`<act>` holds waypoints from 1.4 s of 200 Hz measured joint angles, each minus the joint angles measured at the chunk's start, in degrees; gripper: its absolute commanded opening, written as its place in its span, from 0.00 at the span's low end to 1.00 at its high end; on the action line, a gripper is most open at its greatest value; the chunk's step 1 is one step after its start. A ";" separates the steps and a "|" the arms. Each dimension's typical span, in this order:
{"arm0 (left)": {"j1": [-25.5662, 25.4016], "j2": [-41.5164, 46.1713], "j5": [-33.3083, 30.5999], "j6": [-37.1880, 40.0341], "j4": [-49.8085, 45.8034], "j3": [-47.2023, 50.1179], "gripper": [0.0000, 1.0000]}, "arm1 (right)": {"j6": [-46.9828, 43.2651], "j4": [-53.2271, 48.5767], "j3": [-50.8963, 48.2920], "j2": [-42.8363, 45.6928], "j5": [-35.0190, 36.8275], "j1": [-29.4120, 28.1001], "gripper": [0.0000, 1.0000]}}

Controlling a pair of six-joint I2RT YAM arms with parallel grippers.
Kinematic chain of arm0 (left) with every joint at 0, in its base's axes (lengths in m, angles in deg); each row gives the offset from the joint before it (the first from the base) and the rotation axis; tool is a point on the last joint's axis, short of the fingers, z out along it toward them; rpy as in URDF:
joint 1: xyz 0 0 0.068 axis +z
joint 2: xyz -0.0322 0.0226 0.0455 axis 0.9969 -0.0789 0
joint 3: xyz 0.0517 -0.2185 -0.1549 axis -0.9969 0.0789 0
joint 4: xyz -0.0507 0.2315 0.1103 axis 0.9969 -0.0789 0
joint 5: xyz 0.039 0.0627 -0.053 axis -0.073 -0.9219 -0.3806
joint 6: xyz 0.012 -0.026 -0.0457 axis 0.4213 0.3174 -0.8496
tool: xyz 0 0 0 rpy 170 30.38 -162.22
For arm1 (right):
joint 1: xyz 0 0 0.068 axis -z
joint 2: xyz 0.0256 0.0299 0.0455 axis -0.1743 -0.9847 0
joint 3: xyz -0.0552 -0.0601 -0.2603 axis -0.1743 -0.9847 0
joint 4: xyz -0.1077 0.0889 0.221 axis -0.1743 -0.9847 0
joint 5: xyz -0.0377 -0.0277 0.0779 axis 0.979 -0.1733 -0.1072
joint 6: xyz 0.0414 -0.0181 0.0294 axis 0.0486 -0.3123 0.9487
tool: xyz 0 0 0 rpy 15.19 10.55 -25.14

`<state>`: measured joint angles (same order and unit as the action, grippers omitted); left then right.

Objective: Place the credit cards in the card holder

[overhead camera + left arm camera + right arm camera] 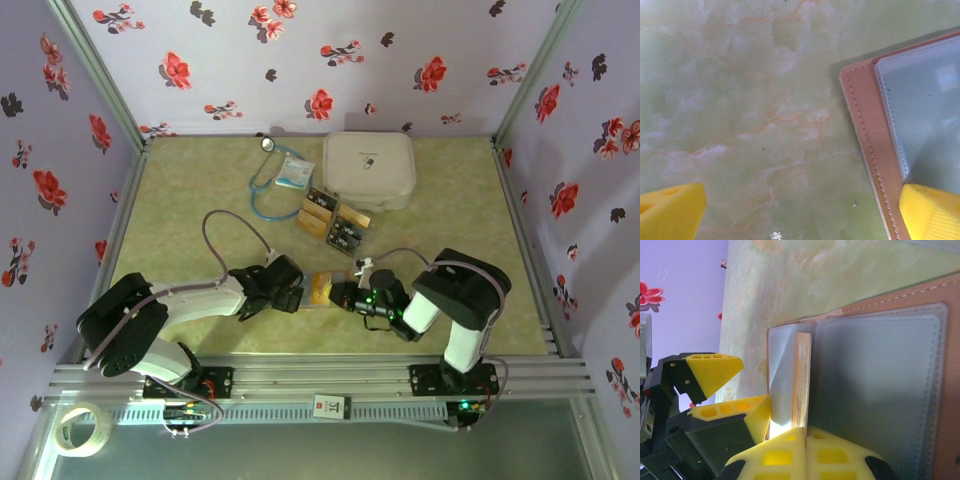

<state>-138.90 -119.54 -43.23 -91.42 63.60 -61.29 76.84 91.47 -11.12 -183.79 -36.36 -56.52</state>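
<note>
Near the front edge of the counter (450, 200), seen from above, the card holder (321, 288) lies open between the left gripper (300, 292) and the right gripper (340, 296). More credit cards (332, 222) sit further back, beside a white case (370, 168). At the left wrist, the left gripper is spread wide, with one fingertip (932, 210) on the card holder's edge. At the right wrist, the right gripper is pressed together, pinching a gold credit card (801, 375) that stands on edge between the clear pockets.

The card holder (867, 125) looks matt leather-like, its pockets (875, 390) cloudy plastic.
</note>
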 measured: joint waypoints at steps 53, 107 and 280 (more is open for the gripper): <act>0.00 0.00 0.00 -0.02 0.13 0.07 1.00 | -0.26 1.64 0.46 -0.13 -1.90 0.24 0.27; -0.04 0.24 0.00 -0.24 0.07 0.11 1.00 | -3.34 -14.84 3.48 8.31 -1.99 0.98 0.35; 3.58 3.78 0.00 -0.37 -2.40 -1.51 1.00 | -22.36 -77.31 26.84 18.86 16.76 -0.66 0.12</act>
<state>-135.32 -115.76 -43.23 -91.79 61.20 -62.80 54.48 14.16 15.72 -164.92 -19.60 -57.17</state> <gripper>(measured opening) 0.997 0.128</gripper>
